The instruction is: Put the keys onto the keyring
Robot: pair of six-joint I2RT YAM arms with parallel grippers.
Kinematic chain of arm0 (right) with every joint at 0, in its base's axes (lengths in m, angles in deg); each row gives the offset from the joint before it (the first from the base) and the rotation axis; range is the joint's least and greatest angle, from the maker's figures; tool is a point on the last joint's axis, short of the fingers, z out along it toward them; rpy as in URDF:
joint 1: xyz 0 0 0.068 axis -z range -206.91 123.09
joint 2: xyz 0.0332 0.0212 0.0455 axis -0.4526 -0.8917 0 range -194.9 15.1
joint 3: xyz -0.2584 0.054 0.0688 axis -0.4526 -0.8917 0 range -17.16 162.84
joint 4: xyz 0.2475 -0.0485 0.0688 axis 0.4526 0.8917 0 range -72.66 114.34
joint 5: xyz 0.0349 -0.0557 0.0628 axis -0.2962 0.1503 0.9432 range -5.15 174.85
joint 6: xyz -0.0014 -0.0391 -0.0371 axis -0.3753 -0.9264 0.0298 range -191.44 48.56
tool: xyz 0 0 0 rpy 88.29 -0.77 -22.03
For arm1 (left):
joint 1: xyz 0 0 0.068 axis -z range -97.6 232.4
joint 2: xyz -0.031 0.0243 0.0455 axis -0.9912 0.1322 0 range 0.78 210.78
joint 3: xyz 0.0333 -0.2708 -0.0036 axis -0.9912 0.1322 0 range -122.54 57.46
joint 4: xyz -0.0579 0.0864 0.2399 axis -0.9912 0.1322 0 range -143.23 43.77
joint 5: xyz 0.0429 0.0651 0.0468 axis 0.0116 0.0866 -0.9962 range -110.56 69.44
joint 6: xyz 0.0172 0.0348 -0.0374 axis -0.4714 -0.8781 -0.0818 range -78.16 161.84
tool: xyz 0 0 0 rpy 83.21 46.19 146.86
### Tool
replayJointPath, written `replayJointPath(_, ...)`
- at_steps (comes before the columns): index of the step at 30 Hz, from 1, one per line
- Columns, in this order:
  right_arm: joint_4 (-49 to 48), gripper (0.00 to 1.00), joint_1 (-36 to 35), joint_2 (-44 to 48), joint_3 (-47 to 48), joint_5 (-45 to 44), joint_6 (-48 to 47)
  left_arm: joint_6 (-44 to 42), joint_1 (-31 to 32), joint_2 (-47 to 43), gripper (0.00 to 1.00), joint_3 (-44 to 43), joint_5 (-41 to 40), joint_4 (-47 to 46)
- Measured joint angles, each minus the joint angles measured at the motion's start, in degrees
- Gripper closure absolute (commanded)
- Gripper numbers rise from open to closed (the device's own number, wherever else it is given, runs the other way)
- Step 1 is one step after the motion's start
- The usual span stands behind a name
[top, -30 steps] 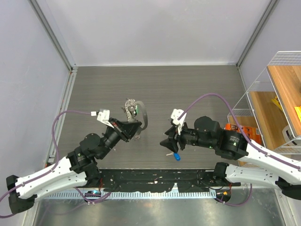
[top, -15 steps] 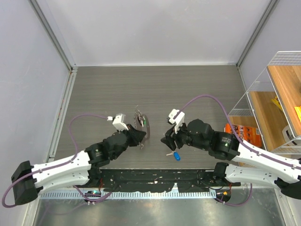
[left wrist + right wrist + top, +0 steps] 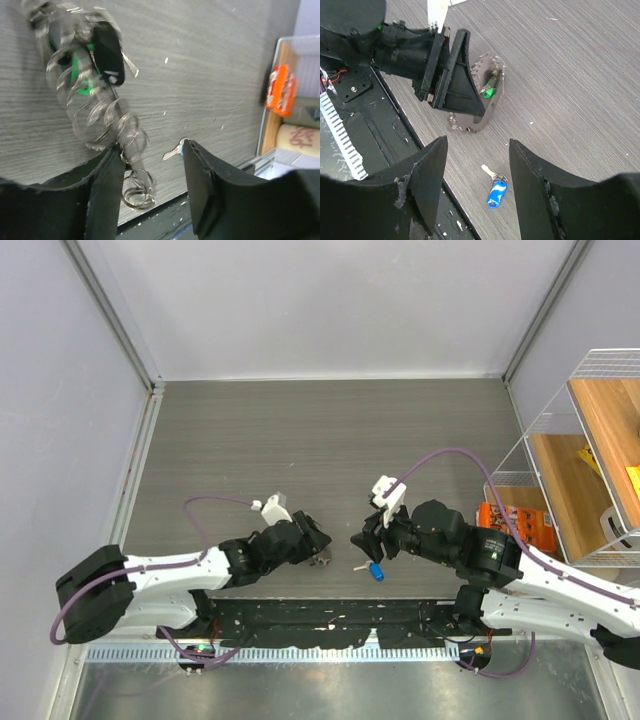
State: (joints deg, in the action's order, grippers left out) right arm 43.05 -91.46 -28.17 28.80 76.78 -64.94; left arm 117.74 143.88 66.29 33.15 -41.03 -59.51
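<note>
Lying loose on the grey wood-grain table (image 3: 580, 65), nearest: small blue-headed metal key (image 3: 494, 194), under right gripper (image 3: 477, 142), jaws apart, empty. Beyond, at left gripper (image 3: 152, 147), jaws spread: silvery wire keyring (image 3: 100, 120), motion-blurred, carrying green-headed key (image 3: 489, 91) and black-headed key (image 3: 107, 52); from overhead, mostly hidden.

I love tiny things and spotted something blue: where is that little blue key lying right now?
In the top view the blue key lies on the table near its front edge, beside the right gripper, right of the keyring.

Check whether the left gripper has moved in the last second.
Yes. The left gripper moved down-right in the top view, closer to the blue key, which stayed put.
</note>
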Motion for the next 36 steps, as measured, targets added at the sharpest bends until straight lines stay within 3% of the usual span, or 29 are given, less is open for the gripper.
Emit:
replayJointPath(4, 0.1, 0.39, 0.0, -0.6, 0.0, -0.2, 0.2, 0.7, 1.1, 2.6, 0.41, -2.8, 3.5, 2.4)
replayJointPath(7, 0.1, 0.38, 0.0, -0.9, 0.0, -0.9, 0.6, 0.1, 2.5, -0.9, 0.41, -4.3, 3.7, 4.5)
replayJointPath(16, 0.3, 0.31, 0.0, -1.9, 0.0, -4.9, 1.1, -4.3, 4.5, -32.0, 0.4, -3.7, -2.7, 20.6)
replayJointPath(19, 0.5, 0.28, 0.0, -2.8, -0.1, -7.7, 1.6, -8.4, 4.5, -40.7, 0.28, -3.4, -5.4, 25.6)
replayJointPath(22, -0.7, 0.27, 0.0, -2.4, -1.6, -10.9, 3.6, -14.2, 4.5, -45.8, 0.23, -3.1, -7.2, 29.0)
replayJointPath(29, -1.3, 0.29, 0.0, -6.8, -3.1, -10.6, 6.2, -26.4, 4.5, -47.6, 0.2, -2.9, -9.0, 32.0)
replayJointPath(36, -2.1, 0.37, 0.0, -14.0, -5.7, -10.8, 11.0, -36.1, 4.5, -45.1, 0.14, -2.6, -9.1, 31.1)
